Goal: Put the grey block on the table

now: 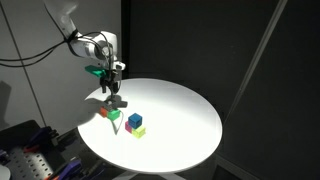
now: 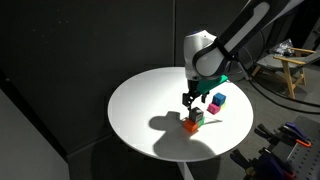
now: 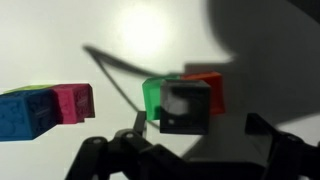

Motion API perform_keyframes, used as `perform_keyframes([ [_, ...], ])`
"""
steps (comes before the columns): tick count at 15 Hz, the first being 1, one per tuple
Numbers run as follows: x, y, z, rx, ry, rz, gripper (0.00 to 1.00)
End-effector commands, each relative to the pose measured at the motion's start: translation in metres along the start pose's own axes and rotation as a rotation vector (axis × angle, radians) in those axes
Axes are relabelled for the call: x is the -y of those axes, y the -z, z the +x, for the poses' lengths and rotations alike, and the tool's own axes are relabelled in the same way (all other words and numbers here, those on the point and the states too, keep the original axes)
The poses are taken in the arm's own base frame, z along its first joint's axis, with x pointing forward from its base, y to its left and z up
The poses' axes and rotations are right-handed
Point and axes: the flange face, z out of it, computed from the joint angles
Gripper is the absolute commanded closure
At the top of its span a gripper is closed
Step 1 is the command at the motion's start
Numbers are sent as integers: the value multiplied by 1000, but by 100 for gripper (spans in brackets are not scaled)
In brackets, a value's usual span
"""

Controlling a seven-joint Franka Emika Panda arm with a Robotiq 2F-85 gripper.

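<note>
The hand (image 2: 189, 102), grip open, hung at the grey block (image 3: 185, 108) above the stacked cubes (image 2: 193, 122); pick-up seemed underway, bare counter (image 2: 140, 105) next

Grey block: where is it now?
The grey block is mid-frame in the wrist view, overlapping the green block and red block, with the pink block to its left.
</note>
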Motion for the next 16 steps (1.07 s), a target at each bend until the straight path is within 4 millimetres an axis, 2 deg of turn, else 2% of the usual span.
perform_keyframes([
  [1, 2, -5, 9, -5, -12, -25, 0],
  [16, -3, -30, 13, -6, -8, -27, 0],
])
